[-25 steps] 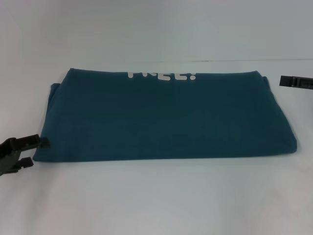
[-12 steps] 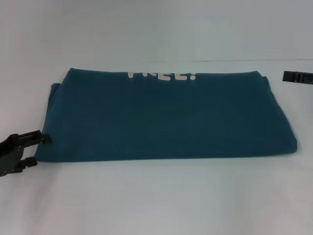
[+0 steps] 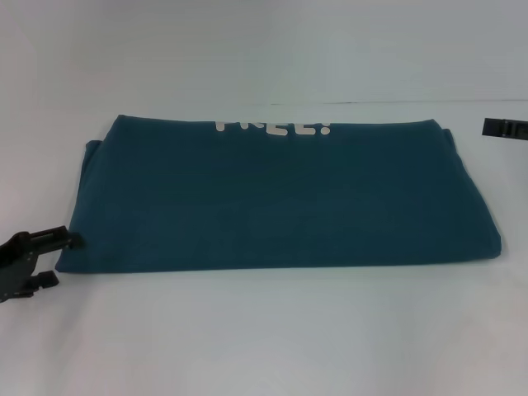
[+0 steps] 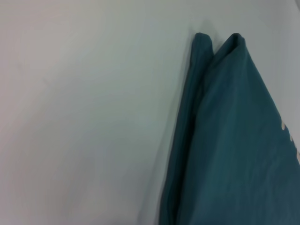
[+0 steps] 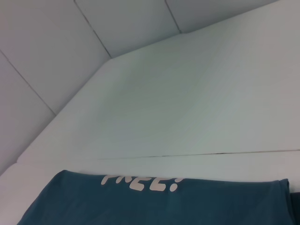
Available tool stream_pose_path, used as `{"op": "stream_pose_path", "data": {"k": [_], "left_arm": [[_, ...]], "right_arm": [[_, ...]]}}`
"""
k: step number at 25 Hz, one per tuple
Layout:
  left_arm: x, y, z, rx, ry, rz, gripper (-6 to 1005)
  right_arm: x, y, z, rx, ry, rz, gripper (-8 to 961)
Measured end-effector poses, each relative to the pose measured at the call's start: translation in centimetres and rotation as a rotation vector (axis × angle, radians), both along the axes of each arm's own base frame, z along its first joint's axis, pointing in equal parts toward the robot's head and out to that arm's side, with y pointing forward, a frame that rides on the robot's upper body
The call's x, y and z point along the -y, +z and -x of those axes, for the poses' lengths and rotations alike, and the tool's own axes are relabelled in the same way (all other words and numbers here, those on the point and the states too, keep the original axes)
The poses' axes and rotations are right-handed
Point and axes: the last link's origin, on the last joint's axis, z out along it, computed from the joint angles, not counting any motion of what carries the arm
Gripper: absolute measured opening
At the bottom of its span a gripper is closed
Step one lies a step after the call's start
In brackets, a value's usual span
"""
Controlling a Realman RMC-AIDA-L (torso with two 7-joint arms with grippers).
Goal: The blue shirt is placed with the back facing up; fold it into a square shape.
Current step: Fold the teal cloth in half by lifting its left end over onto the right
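Note:
The blue shirt (image 3: 280, 198) lies flat on the white table as a wide folded rectangle, with the bottoms of white letters (image 3: 272, 128) showing along its far fold. My left gripper (image 3: 54, 260) is low at the shirt's near left corner, open, its fingers just off the cloth edge with nothing held. The left wrist view shows the shirt's layered left edge (image 4: 187, 140) against bare table. My right gripper (image 3: 505, 128) shows only as a dark piece at the far right, level with the shirt's far right corner. The right wrist view looks over the shirt's far edge (image 5: 154, 201) and the lettering (image 5: 140, 183).
The white table (image 3: 264, 338) stretches out on all sides of the shirt. A seam in the tabletop (image 5: 197, 153) runs just behind the shirt's far fold. A pale panelled wall (image 5: 56, 47) rises behind the table.
My left gripper nudged toward the shirt's corner, then dropped slightly back and down. The right gripper has slid further right, toward the picture's edge. The shirt has not moved.

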Motion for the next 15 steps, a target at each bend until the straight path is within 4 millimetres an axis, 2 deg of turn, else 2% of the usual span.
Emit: {"op": "stream_pose_path", "data": {"k": [15], "left_arm": [[-0.70, -0.56, -0.19, -0.004, -0.001, 0.013, 891]], "right_arm": [[-0.11, 0.04, 0.09, -0.001, 0.001, -0.003, 922]]}}
